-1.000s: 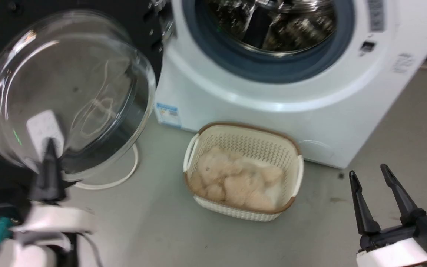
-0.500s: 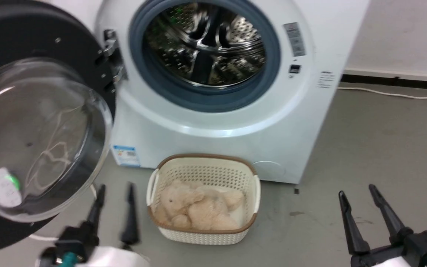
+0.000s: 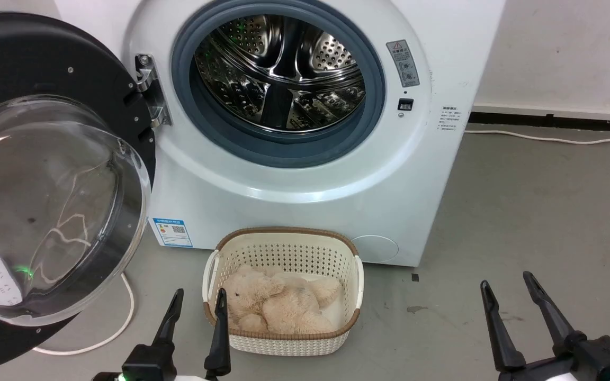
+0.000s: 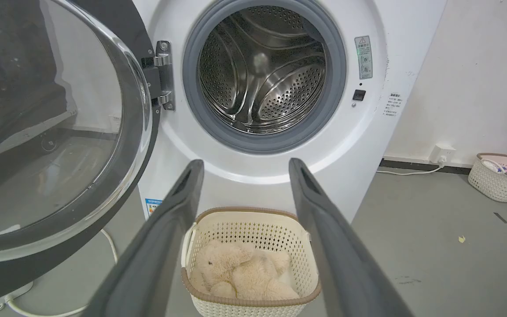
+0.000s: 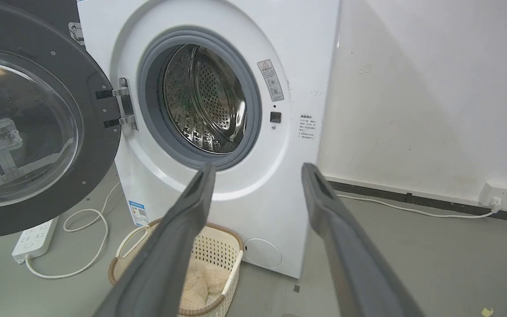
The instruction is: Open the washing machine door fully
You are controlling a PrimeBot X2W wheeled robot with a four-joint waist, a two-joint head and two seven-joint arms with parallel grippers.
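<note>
Your left gripper (image 3: 199, 292) has both fingers spread, nothing between them, tips pointing forward. Your right gripper (image 3: 505, 280) matches it: fingers parted, empty, positioned well apart from the left one.

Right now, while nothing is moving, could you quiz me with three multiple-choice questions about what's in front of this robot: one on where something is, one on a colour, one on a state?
1. Where does the basket with the plush toy stand?
A. on the floor in front of the washing machine
B. inside the drum
C. on top of the machine

2. What colour is the wide rim of the washing machine door?
A. white
B. black
C. red

3. How is the left gripper?
A. open, holding nothing
B. shut on the door rim
C. shut on the basket handle

Answers:
1 A, the basket sits on the grey floor before the machine's front.
2 B, the rim shows glossy black.
3 A, its two fingers stand apart with nothing between them.
</note>
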